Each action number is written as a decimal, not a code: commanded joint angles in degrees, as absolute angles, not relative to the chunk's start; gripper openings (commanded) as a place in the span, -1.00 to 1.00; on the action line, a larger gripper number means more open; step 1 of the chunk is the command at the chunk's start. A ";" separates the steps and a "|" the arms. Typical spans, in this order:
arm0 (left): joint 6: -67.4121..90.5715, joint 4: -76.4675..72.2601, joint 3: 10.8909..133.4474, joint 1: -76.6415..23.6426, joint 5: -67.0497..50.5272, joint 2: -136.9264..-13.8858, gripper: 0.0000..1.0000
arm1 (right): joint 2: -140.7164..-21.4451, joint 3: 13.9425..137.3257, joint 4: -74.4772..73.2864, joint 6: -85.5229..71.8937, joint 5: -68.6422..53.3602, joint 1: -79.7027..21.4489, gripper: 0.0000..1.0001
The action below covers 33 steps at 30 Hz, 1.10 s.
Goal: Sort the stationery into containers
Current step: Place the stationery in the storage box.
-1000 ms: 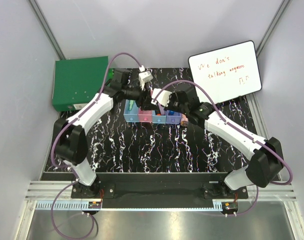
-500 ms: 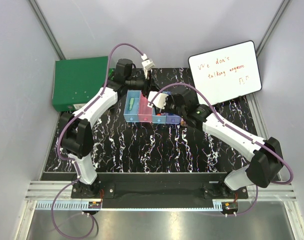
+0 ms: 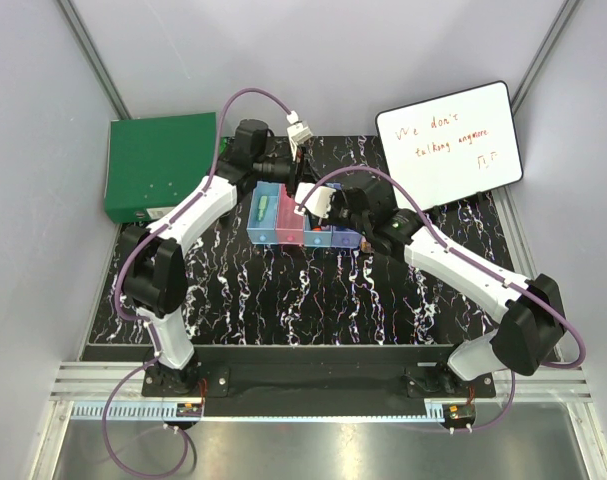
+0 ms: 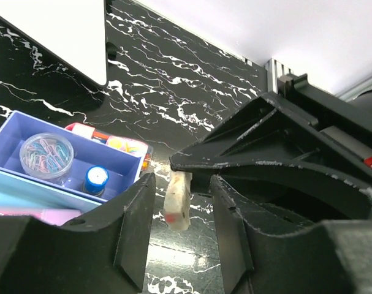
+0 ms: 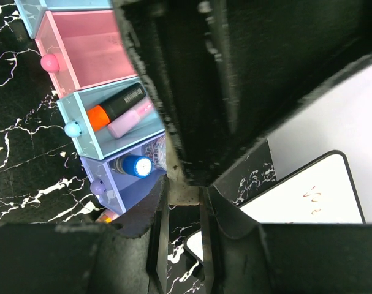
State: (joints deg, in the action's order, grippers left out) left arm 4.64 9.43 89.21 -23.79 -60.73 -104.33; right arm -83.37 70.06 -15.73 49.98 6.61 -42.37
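A whitish block point(image 4: 177, 201) with a red mark hangs above the table. My right gripper point(image 5: 184, 193) is shut on its top end. My left gripper point(image 4: 181, 187) stands open around it, with a gap on each side. In the top view both grippers meet over the back of the containers point(image 3: 303, 228), left point(image 3: 288, 180) and right point(image 3: 308, 205). The light blue bin point(image 5: 81, 131) holds an orange marker point(image 5: 115, 105) and a pink one point(image 5: 130, 119). The purple bin point(image 4: 14, 131) holds a round disc of clips point(image 4: 46, 153) and a blue piece point(image 4: 97, 179). A green stick point(image 3: 264, 208) lies in the leftmost bin. The pink bin point(image 5: 91, 46) looks empty.
A white writing board point(image 3: 448, 135) leans at the back right. At the back left lies a large green box point(image 3: 158, 165). A red and yellow item point(image 4: 115, 143) rests on the black marbled table point(image 3: 283, 290) just right of the purple bin.
My left arm has risen a little, and its jaws have narrowed around the block. The right gripper has kept its hold.
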 commanded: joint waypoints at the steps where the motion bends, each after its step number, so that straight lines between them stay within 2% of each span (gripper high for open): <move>1: 0.89 10.72 88.33 -23.99 -63.19 -102.83 -0.10 | -82.26 70.40 -12.31 51.06 8.00 -42.98 -1.00; 5: -1.14 12.13 87.80 -23.99 -62.84 -102.48 -0.18 | -82.27 70.23 -12.22 51.07 8.09 -42.89 -1.00; 9: -2.02 12.48 87.89 -23.99 -62.14 -102.48 -0.45 | -82.35 70.14 -12.13 50.80 8.00 -42.98 -1.00; 11: -1.93 12.30 88.33 -24.08 -61.35 -103.18 -0.79 | -82.53 70.22 -12.04 50.80 7.82 -42.98 -0.80; 13: -1.23 11.87 89.21 -24.26 -61.09 -103.88 -1.00 | -82.53 70.31 -12.22 50.80 7.91 -42.98 -0.62; 14: -1.14 11.60 89.38 -24.34 -60.82 -104.06 -1.00 | -82.53 70.31 -12.22 50.80 7.91 -42.98 -0.47; 17: -0.62 10.55 89.56 -24.61 -60.38 -104.06 -1.00 | -82.53 70.14 -12.13 50.80 7.91 -42.98 -0.36; 20: -0.62 9.93 89.47 -24.70 -59.94 -103.80 -1.00 | -82.35 69.61 -12.22 50.71 7.82 -43.07 0.06; 21: -0.70 9.93 89.56 -24.70 -59.77 -103.71 -1.00 | -82.27 69.35 -12.30 50.80 7.91 -42.98 0.42; 24: -1.05 9.84 88.69 -24.61 -58.98 -102.66 -1.00 | -81.57 68.73 -12.57 49.58 7.12 -43.07 0.76; 28: -2.45 10.37 86.05 -23.91 -54.25 -100.38 -1.00 | -80.60 69.17 -12.57 47.38 7.29 -43.07 0.83; 33: -14.23 19.77 86.58 -22.59 -38.79 -99.67 -1.00 | -79.19 69.52 -12.66 46.23 9.92 -42.98 0.83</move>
